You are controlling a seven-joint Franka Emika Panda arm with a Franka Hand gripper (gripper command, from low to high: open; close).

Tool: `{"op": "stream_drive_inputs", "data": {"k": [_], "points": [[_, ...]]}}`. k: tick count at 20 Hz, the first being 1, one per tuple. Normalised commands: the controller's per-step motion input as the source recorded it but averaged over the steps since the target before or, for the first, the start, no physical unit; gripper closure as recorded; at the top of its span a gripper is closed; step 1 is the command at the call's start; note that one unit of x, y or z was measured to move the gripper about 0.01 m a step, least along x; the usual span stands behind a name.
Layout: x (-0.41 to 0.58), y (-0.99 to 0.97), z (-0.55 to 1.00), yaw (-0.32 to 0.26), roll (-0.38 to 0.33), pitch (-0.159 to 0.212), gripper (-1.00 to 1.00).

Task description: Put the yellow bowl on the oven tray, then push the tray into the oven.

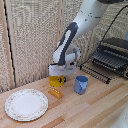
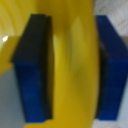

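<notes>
In the exterior view we see the end effector [image 1: 58, 78] down on the dish [image 1: 56, 81], which sits on the counter [image 1: 95, 107] just beside the cup [image 1: 81, 84], well apart from the oven [image 1: 113, 56]. In the wrist view its blue pads [image 2: 34, 67] are closing around the dish [image 2: 72, 65] wall; we judge that thin rim hold could slip or tilt on lifting, or knock the cup.
</notes>
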Motion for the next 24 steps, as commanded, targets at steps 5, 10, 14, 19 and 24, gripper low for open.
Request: {"op": "stream_drive_inputs", "data": {"k": [5, 10, 14, 19, 24], "points": [[0.05, -0.06, 0.42, -0.16, -0.001, 0.003, 1.0], [0.026, -0.03, 0.88, -0.18, -0.044, 0.047, 1.0], [0.136, -0.2, 0.9, -0.25, -0.024, 0.098, 1.0], [0.193, -0.26, 0.81, -0.303, 0.0, 0.145, 1.0], [0.145, -0.29, 0.76, -0.301, 0.0, 0.105, 1.0]]}}
